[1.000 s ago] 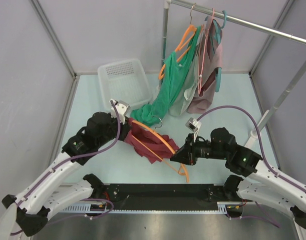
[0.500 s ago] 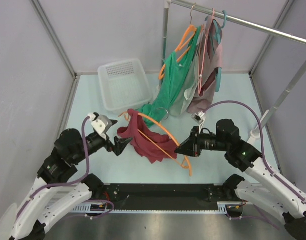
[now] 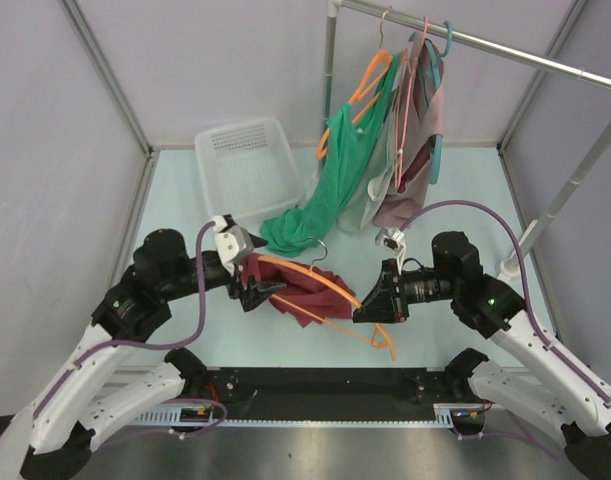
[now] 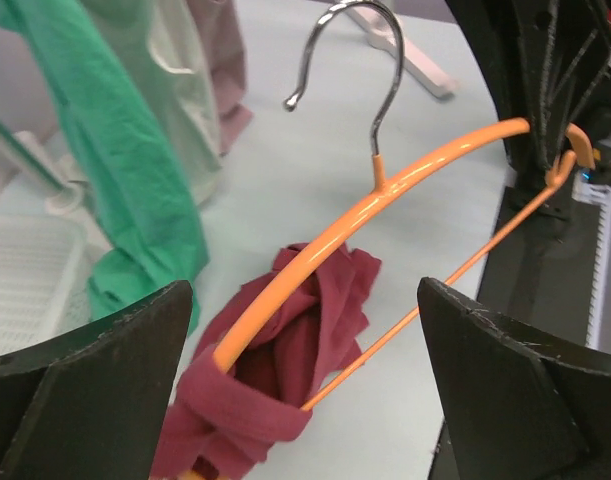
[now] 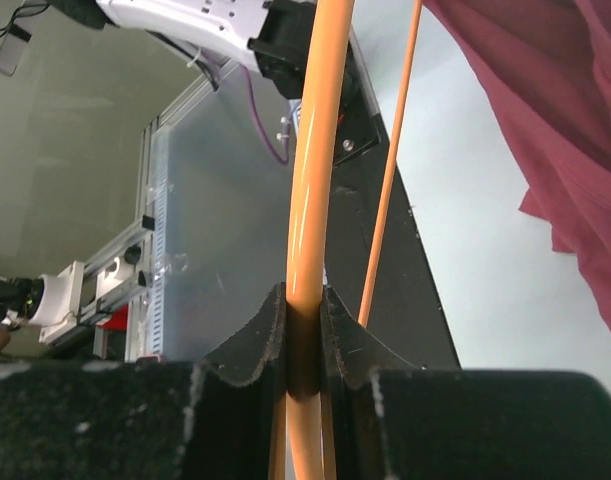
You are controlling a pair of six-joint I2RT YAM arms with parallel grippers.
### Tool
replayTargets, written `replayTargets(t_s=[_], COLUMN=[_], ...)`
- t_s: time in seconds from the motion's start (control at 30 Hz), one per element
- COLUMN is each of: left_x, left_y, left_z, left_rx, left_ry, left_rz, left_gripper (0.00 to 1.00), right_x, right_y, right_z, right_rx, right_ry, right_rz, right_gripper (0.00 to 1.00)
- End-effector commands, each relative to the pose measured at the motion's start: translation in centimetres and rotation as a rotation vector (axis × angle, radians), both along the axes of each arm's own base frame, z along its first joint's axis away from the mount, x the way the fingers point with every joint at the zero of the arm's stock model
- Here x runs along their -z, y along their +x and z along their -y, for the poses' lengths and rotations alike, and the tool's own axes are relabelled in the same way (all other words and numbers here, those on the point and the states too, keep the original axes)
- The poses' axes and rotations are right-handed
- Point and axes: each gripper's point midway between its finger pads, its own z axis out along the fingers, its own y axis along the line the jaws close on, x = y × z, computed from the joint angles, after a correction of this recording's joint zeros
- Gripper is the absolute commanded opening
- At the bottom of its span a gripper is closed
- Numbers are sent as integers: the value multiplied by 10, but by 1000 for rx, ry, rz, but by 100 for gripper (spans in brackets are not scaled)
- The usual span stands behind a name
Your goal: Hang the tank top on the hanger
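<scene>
The orange hanger [image 3: 320, 278] is held above the table, its metal hook [image 3: 316, 243] pointing away from the arms. My right gripper [image 3: 371, 305] is shut on its right arm, and the right wrist view shows the orange bar [image 5: 320, 150] clamped between the jaws [image 5: 305, 340]. The maroon tank top [image 3: 303, 298] hangs bunched from the hanger's left arm, with a strap looped round the bar [image 4: 247, 425]. My left gripper [image 3: 253, 285] stands wide open at the tank top's left end. Its fingers [image 4: 85, 390] are on either side of fabric and hanger without touching them.
A white basket [image 3: 247, 170] sits at the back left. A long green garment [image 3: 330, 190] on another orange hanger, a pale pink garment [image 3: 420, 150] and a teal hanger hang from the rail [image 3: 485, 45]. The rack's foot [image 3: 510, 270] stands beside my right arm.
My left gripper let go of the tank top, drew back to the left, then came forward again, open, around its left end. The right gripper kept its hold on the hanger.
</scene>
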Motion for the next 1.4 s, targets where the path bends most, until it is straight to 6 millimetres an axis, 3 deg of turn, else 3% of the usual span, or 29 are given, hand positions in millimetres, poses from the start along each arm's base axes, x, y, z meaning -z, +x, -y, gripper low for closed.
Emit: replayTargets(t_s=[0.0, 0.3, 0.33, 0.4, 0.63, 0.8, 0.87, 1.07, 1.1, 1.2, 1.3, 1.37], left_x=[-9, 14, 15, 17, 25, 31, 31, 33, 33, 36, 39, 42], left_y=[-13, -39, -41, -49, -65, -66, -67, -68, -67, -65, -57, -51], left_z=[21, 43, 44, 44, 42, 42, 42, 41, 41, 40, 40, 39], left_rx=[175, 422, 433, 478, 551, 559, 563, 565, 560, 541, 501, 465], left_ry=[-8, 10, 13, 14, 13, 17, 16, 18, 20, 26, 39, 53], left_rz=[6, -142, -150, -170, -224, -250, -249, -238, -236, -234, -224, -221], left_gripper=[99, 83, 74, 68, 32, 18, 3, 0, 0, 0, 0, 0], right_x=[-30, -35, -34, -35, -32, -32, -33, -28, -27, -25, -23, -25], right_y=[-9, -14, -14, -13, -6, -1, 0, 12, 15, 25, 33, 37], right_z=[-2, -6, -6, -6, -5, -6, -6, -5, -5, -1, 7, 11], right_rx=[-94, -186, -187, -188, -187, -184, -180, -128, -113, -69, -25, 8], right_ry=[87, 113, 111, 109, 104, 101, 101, 83, 77, 69, 53, 48], right_rz=[92, 86, 83, 89, 104, 108, 111, 119, 119, 121, 121, 139], right_gripper=[0, 0, 0, 0, 0, 0, 0, 1, 4, 30, 72, 82])
